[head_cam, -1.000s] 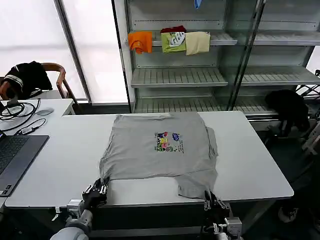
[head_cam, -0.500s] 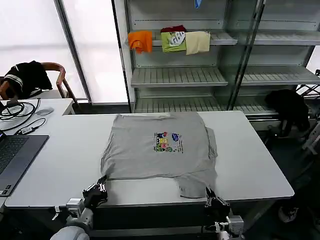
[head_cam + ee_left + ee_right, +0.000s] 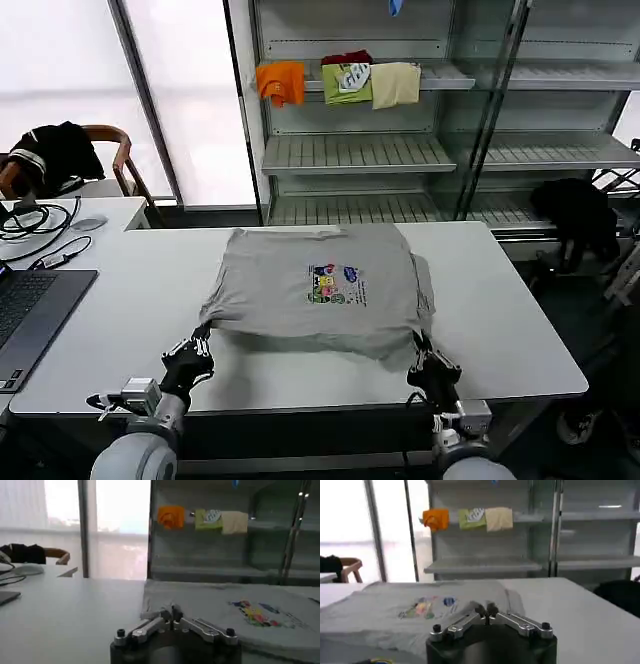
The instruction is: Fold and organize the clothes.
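Note:
A light grey T-shirt with a small multicoloured chest print lies on the white table, collar toward the shelves. My left gripper is shut on its near left hem corner. My right gripper is shut on the near right hem corner. Both corners are held well above the tabletop, so the near edge bulges up. In the left wrist view the shut left gripper pinches grey cloth with the T-shirt spread beyond. In the right wrist view the right gripper pinches the T-shirt the same way.
A laptop and cables sit at the table's left. A chair with a black garment stands behind them. Shelves at the back hold orange, green and cream folded garments. A black garment lies at the right.
Both grippers have risen and moved away from the near table edge, carrying the shirt's hem corners. The flap that lay at the near right edge is now lifted.

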